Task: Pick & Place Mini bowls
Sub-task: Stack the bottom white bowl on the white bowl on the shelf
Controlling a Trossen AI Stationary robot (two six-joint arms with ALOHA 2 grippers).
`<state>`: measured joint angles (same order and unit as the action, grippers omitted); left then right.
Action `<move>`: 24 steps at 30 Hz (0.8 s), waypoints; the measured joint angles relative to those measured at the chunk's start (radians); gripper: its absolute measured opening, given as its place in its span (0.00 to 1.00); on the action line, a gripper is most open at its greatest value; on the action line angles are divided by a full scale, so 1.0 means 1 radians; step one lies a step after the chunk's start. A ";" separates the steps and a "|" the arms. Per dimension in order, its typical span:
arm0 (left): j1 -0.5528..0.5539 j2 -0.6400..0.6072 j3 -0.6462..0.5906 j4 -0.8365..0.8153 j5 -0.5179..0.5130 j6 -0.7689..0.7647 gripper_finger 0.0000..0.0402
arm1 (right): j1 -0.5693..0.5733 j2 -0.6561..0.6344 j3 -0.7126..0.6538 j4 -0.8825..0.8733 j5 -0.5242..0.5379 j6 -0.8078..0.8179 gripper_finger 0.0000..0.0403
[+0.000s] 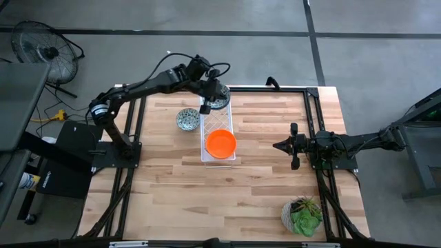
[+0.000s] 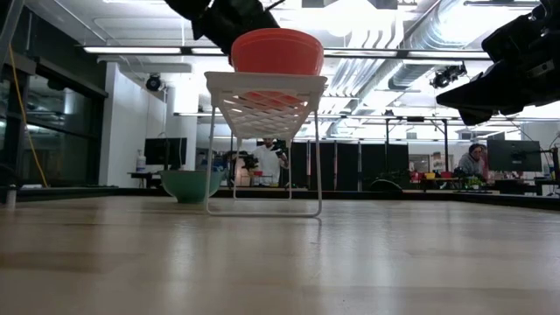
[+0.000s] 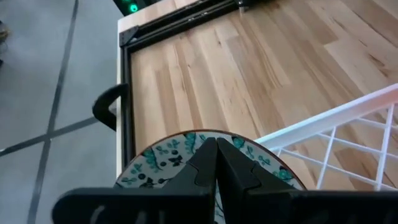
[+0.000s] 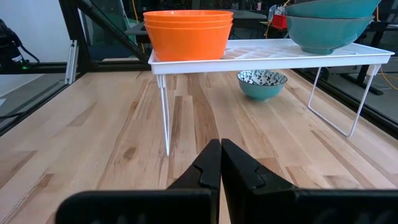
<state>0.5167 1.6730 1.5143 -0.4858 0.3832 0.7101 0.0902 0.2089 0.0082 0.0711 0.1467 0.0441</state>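
**Left arm over the far bowls, one bowl loose on the table**

While the right arm waits at its own side of the table, the left arm reaches across to the far end of the tray (image 1: 207,132), and that is where the action sits. Its gripper (image 1: 207,105) hangs with fingers pressed together right above the patterned bowls (image 1: 218,98) stacked there; in the left wrist view the closed tips have a patterned rim (image 3: 180,146) pinched between them as far as I can tell. So this looks like a carry, not the gap between placements.

The orange stack (image 1: 221,143) sits at the tray's near end (nested, rims showing in the right wrist view). One patterned bowl (image 1: 187,119) is on the table just beside the tray, near the left gripper. Fetching it is likely next: release the held bowl, swing aside, drop onto its rim, lift clear of the tray's edge.

The right gripper (image 1: 278,145) is closed too, empty, pointing toward the tray.
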 joint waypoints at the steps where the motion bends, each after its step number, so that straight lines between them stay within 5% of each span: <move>1: 0.000 0.000 0.000 -0.002 0.000 0.000 0.00 | 0.000 0.000 0.000 0.000 0.000 0.000 0.00; 24: -0.008 0.010 0.000 -0.006 0.026 -0.006 0.00 | 0.000 0.000 0.000 0.000 0.000 0.000 0.00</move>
<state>0.5082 1.6825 1.5143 -0.4918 0.4093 0.7043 0.0905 0.2092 0.0084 0.0708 0.1468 0.0441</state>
